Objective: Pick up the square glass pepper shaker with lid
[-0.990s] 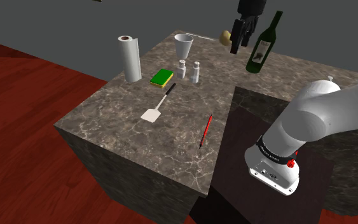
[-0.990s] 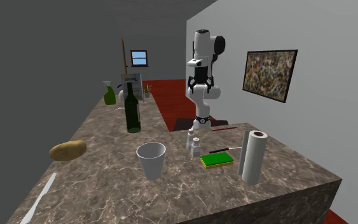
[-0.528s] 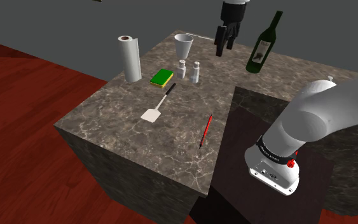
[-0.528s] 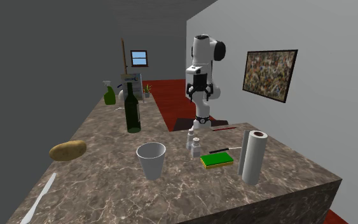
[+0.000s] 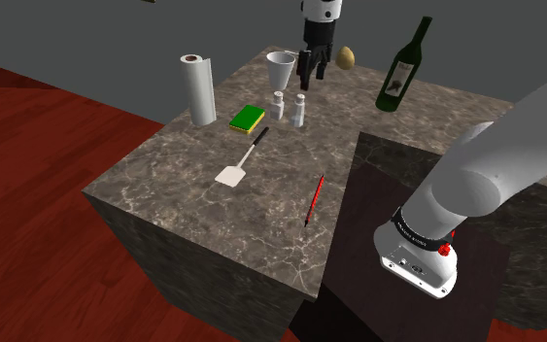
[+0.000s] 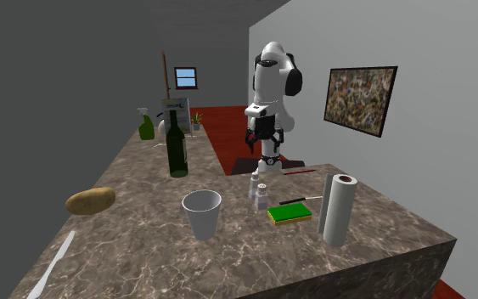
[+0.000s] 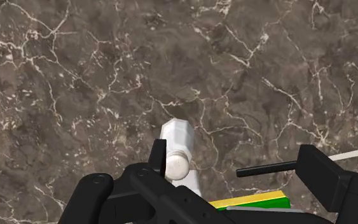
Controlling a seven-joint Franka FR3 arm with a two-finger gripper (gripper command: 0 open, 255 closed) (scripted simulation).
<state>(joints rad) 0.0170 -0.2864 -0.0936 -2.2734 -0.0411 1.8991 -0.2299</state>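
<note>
Two small clear shakers with pale lids stand side by side on the dark marble counter (image 5: 193, 194): one (image 5: 278, 104) nearer the sponge, the other (image 5: 299, 110) beside it; I cannot tell which is the pepper shaker. They also stand together in the second exterior view (image 6: 254, 183) (image 6: 261, 194). My black gripper (image 5: 312, 68) hangs open a little above and behind them, fingers pointing down (image 6: 264, 146). In the wrist view one shaker (image 7: 179, 147) stands just beside one fingertip (image 7: 158, 154), inside the gap of the open gripper (image 7: 234, 162).
A white cup (image 5: 281, 69), a potato (image 5: 345, 58) and a green wine bottle (image 5: 403, 66) stand close to the gripper. A green-yellow sponge (image 5: 247, 119), a paper towel roll (image 5: 200, 89), a spatula (image 5: 241, 160) and a red pencil (image 5: 314, 200) lie further along the counter.
The gripper has swung toward the shoulder view's left and come down, from beside the wine bottle to just above the shakers. The potato is now uncovered.
</note>
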